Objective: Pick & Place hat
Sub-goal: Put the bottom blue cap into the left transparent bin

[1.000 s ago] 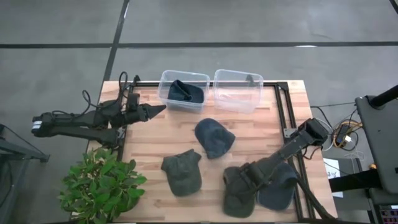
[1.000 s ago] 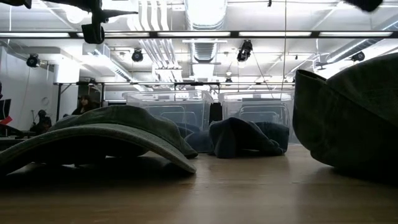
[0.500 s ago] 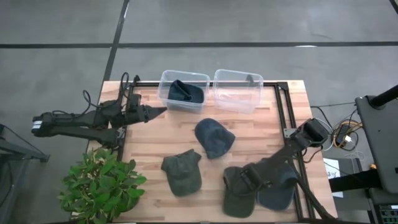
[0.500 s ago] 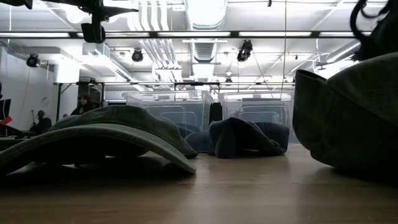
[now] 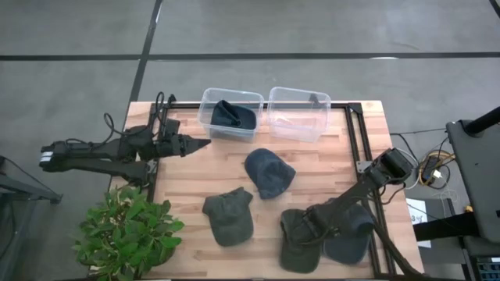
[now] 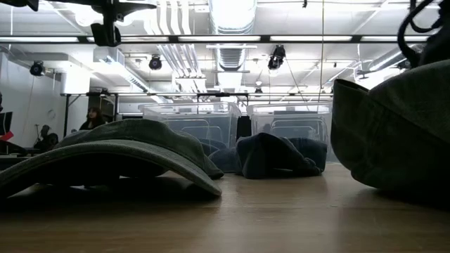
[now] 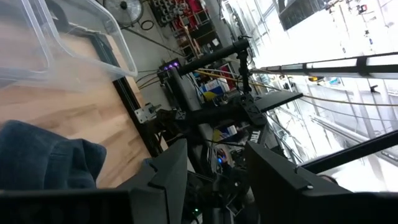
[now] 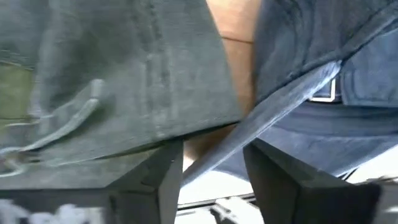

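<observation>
Right gripper (image 5: 306, 227) sits low over the near-right corner, fingers spread, straddling the seam where the olive cap (image 5: 301, 238) meets the blue denim cap (image 5: 349, 234). From the right wrist view I see olive cloth (image 8: 118, 68) on one side and the denim strap with its buckle (image 8: 323, 94) on the other, nothing pinched yet. I read this as lining up on an edge where cloth lifts off the wood.

Left gripper (image 5: 199, 143) waits beside the left bin (image 5: 211, 100), which holds a dark hat (image 5: 231, 115); its fingers stand apart, empty. The right bin (image 5: 299, 114) looks free.

Two more caps lie mid-table: a blue one (image 5: 269, 172) and an olive one (image 5: 228, 215).
</observation>
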`<state>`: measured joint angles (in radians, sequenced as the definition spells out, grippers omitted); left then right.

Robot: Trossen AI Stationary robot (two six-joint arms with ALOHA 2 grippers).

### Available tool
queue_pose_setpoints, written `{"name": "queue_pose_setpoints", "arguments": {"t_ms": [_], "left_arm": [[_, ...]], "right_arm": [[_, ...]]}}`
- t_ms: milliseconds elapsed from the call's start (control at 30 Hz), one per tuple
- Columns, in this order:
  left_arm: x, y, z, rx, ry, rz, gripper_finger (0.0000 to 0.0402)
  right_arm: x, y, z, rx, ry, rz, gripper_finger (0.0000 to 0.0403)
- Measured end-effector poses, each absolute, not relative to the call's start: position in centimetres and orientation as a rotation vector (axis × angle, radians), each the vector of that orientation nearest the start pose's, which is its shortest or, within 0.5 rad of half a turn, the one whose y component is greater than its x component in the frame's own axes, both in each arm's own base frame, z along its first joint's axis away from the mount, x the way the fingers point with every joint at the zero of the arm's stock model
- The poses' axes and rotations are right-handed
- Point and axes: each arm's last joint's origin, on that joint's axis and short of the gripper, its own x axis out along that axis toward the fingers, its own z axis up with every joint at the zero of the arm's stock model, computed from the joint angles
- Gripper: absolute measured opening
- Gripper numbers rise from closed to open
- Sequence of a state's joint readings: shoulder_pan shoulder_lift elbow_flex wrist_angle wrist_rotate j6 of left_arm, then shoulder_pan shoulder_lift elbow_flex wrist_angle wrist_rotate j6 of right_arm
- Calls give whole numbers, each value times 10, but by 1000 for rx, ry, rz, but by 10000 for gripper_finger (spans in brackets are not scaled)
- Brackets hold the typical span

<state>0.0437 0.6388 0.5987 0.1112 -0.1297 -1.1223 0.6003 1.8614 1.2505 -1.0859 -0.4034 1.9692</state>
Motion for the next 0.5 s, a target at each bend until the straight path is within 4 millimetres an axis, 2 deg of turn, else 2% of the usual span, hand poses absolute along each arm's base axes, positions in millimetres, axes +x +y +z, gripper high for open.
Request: {"name": "queue_pose_setpoints", "arguments": {"t_ms": [133,300,500], "left_arm": [[151,10,318,-1126,-160,112,153],[151,10,318,-1126,-160,112,153],[151,10,318,-1116,-160,113,153]], "right_arm": [[255,188,169,1107,1772,-1111,104],[253,189,171,1081,1813,-1067,22],[260,192,195,1041,1822,-1013,13]]}}
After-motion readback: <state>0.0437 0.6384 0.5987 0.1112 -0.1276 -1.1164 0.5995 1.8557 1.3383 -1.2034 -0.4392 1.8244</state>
